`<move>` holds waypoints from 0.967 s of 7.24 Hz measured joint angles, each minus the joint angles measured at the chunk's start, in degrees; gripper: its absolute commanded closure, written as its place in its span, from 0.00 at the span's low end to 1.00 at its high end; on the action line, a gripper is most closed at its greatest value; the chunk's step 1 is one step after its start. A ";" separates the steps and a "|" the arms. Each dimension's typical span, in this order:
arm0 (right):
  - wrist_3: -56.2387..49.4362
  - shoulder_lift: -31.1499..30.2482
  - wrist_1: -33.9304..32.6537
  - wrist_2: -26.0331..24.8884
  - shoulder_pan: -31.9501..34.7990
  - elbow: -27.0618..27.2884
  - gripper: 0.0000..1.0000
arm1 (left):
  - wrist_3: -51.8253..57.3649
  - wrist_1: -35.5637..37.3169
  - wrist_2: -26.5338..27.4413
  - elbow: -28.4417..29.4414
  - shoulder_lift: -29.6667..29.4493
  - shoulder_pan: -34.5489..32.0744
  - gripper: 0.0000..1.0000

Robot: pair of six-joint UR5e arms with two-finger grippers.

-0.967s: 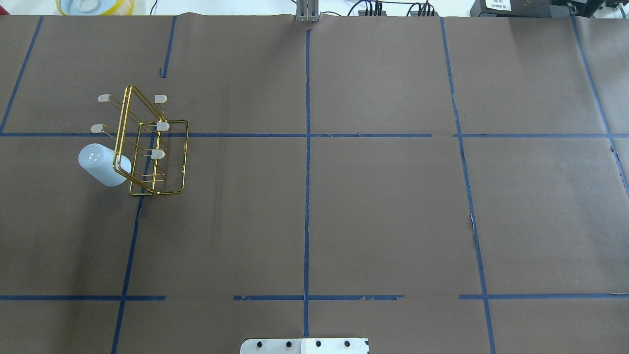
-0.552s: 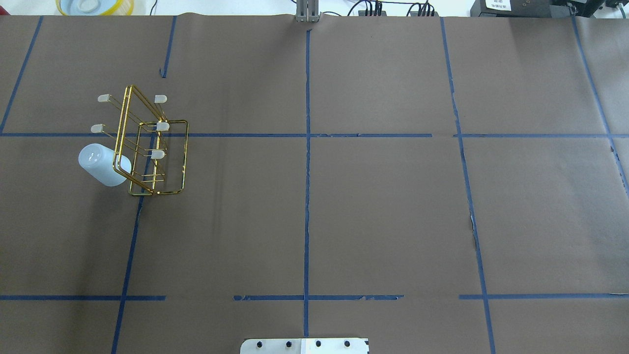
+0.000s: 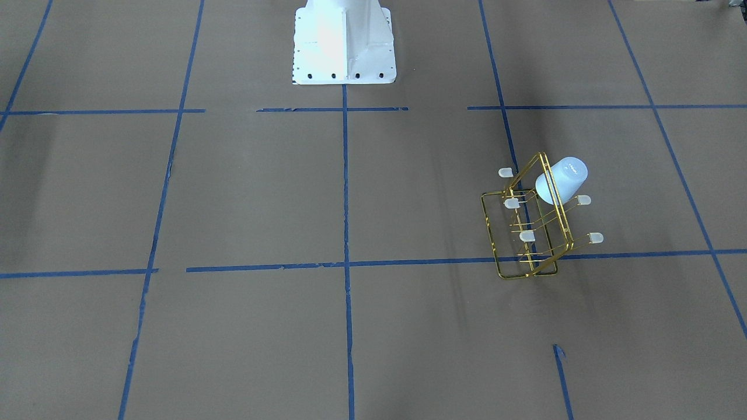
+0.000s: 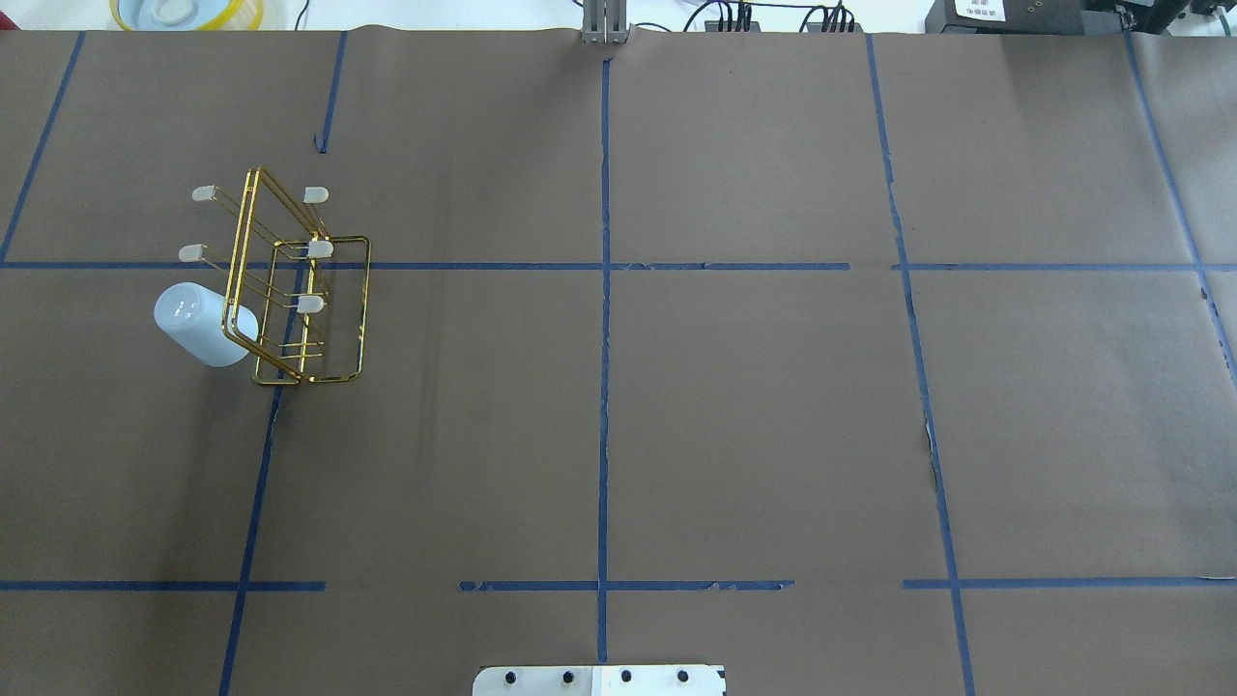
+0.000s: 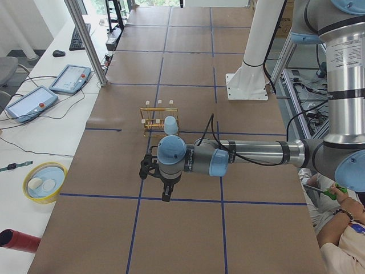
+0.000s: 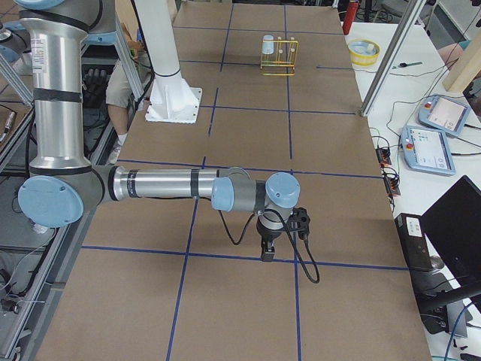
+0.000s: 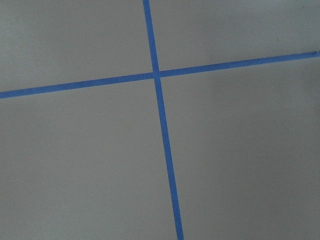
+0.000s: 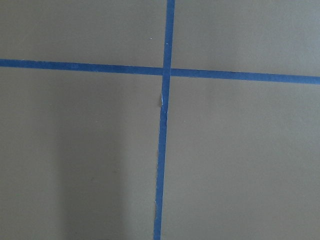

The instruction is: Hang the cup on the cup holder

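Nothing has shifted on the worktop (image 4: 754, 406) since a second ago: the cup (image 4: 203, 324) and the cup holder (image 4: 310, 304) sit just as they did.

The cup hangs mouth-down and tilted on the holder's near left prong, its closed base pointing up and out to the left. In the front-facing view the cup (image 3: 561, 179) leans off the holder (image 3: 527, 235) the same way. The other five white-capped prongs are bare. The gold wire holder stands upright on the far left part of the worktop, straddling a crossing of the blue tape lines (image 4: 604, 387).

Both arms stay clear of it. The left hand (image 5: 166, 198) hangs over the worktop, well apart from the cup (image 5: 170, 125). I cannot tell whether its fingers are spread or pressed together. The right hand (image 6: 267, 257) hangs over the right side, far from the cup (image 6: 268, 46), and its state cannot be told either. Each wrist view shows only brown paper and a tape crossing. The white base plate (image 3: 343, 41) sits at the near middle edge.
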 measured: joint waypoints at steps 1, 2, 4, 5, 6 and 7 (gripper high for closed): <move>0.00 0.00 0.00 0.00 0.00 0.00 0.00 | 0.03 0.00 -0.02 -0.06 -0.13 -0.15 0.00; 0.00 0.01 0.00 0.00 0.00 0.00 0.00 | 0.03 -0.06 -0.05 -0.10 -0.21 -0.23 0.00; 0.00 0.00 0.00 0.00 0.00 0.00 0.00 | -0.01 -0.32 -0.05 -0.08 -0.34 -0.48 0.00; 0.00 -0.03 0.00 0.00 0.00 0.00 0.00 | 0.02 -0.48 0.12 -0.06 -0.46 -0.54 0.00; 0.00 -0.04 0.00 0.00 0.00 0.00 0.00 | 0.04 -0.55 0.28 -0.05 -0.59 -0.57 0.00; 0.00 -0.04 0.00 0.00 0.00 0.00 0.00 | 0.05 -0.56 0.40 -0.02 -0.70 -0.58 0.00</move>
